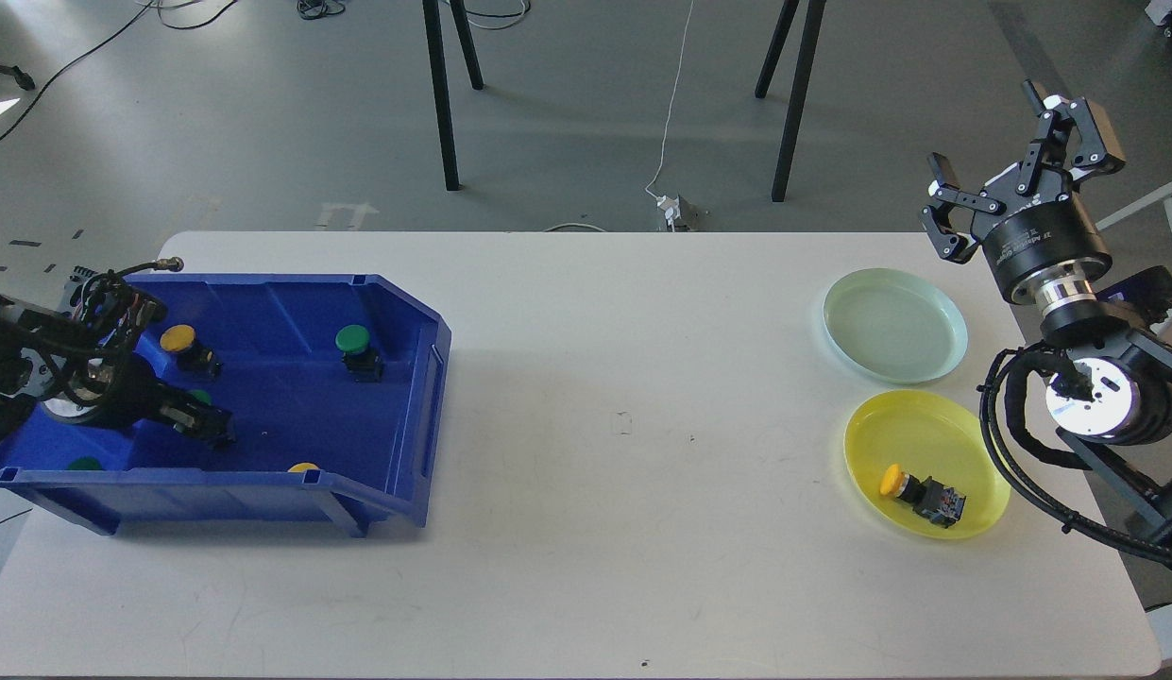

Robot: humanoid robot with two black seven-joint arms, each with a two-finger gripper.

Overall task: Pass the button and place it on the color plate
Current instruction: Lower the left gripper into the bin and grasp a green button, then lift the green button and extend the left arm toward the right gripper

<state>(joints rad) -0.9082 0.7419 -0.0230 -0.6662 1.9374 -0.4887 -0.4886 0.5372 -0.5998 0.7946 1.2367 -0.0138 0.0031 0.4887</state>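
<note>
- While the left gripper (pixel 212 430) sits low in the blue bin (pixel 397 312) at left of frame, its jaws too dark to tell apart or together, it may clip the green button (pixel 200 398) just behind it
- Jaws wide apart, the right gripper (pixel 1010 165) waits upper right, empty
- One yellow button (pixel 921 496) already lies on the yellow plate (pixel 982 444); a green one (pixel 356 348) risks landing there instead of the pale green plate (pixel 925 293)

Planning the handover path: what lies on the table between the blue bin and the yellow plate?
Nothing. In the head view, the white table is bare between the blue bin and the yellow plate; the green plate sits beyond the yellow one.
</note>
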